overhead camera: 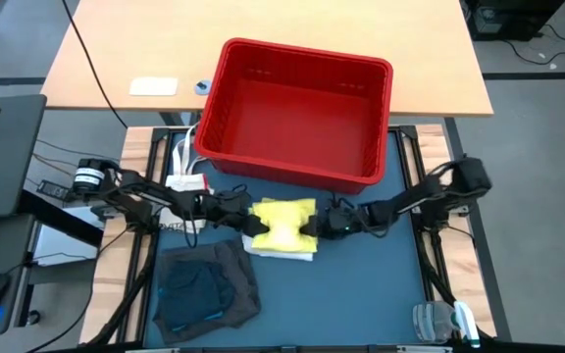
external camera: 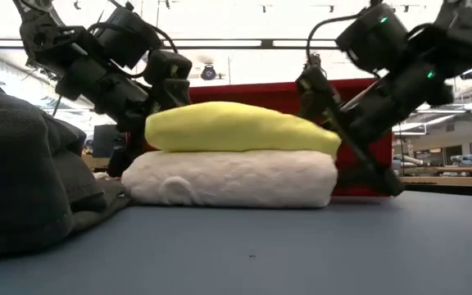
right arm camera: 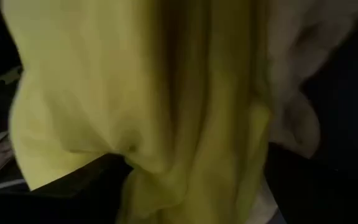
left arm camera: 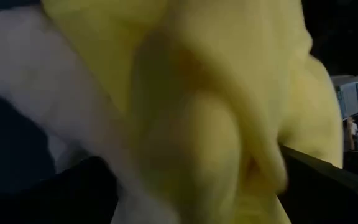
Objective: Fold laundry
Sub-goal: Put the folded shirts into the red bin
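Centrally, yellow garment: folded, lying on top of the white garment at mid-table, just in front of the red basket.
Long axis: the stack runs left to right across the table, so each short end faces one gripper.
Left gripper: at the yellow garment's left end, jaws apart; its wrist view shows yellow cloth filling the frame between dark fingers, though whether cloth is pinched I cannot tell.
Right gripper: at the right end, jaws apart, likewise close against the yellow cloth.
Nearer arm: neither; both sit about equally close, one at each end.
Key relation: the garment lies between the two grippers, along the line joining them; judged from this, any next fold or lift would call for both ends together.
Stack, low view: yellow layer rests flat on the white layer, edges roughly aligned.
Grey garment: folded pile near the table's front left, apart from the stack.
Red basket contents: none visible.
Progress, as a judgement: three garments appear folded.
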Available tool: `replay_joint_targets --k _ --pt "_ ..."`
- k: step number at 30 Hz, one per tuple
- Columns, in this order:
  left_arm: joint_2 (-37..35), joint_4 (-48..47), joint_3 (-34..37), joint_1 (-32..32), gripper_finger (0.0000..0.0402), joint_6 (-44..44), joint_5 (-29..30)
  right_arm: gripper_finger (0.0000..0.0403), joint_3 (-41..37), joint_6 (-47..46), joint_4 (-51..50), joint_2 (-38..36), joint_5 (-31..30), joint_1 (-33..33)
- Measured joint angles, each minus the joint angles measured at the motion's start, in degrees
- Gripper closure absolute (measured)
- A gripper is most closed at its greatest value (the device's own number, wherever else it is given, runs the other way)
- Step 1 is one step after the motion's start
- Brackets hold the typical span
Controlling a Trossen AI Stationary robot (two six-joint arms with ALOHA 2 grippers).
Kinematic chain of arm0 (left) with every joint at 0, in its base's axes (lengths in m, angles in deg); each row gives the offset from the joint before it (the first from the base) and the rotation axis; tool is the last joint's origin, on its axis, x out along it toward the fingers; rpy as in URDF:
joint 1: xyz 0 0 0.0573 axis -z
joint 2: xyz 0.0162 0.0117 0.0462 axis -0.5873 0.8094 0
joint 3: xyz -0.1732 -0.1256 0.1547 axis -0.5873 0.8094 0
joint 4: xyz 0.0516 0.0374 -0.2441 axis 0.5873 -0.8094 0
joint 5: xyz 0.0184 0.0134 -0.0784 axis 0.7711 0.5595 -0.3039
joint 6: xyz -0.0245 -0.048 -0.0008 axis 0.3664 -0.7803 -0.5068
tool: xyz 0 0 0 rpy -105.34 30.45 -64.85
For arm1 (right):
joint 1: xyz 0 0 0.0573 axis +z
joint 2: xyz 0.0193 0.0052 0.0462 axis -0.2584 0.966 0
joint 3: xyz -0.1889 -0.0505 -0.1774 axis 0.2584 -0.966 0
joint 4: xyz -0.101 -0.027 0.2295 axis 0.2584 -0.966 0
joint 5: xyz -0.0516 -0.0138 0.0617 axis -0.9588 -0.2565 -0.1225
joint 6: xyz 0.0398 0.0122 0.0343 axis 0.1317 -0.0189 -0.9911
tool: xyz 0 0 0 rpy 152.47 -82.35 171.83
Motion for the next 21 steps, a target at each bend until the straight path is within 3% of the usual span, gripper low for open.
replay_joint_targets --k 5,8,15,17,21 --pt "6.6 5.4 0.0 0.3 0.0054 -0.9 0.0 0.0076 3.5 0.6 5.7 8.2 4.1 -1.5" --pt "10.2 8.1 -0.1 0.3 0.0090 -2.1 0.0 0.0111 5.5 1.0 5.7 11.0 4.7 -1.7" --pt "12.0 16.0 0.3 -0.2 0.0254 2.0 -0.6 0.0274 6.5 5.5 4.1 9.9 5.7 -3.1" --pt "12.2 19.3 0.5 -0.6 0.0285 7.4 -1.5 0.0284 6.4 7.9 3.4 8.2 6.4 -3.8" --pt "12.3 22.6 0.5 -1.1 0.0285 13.3 -2.7 0.0284 6.3 11.9 1.4 4.3 6.7 -4.5"
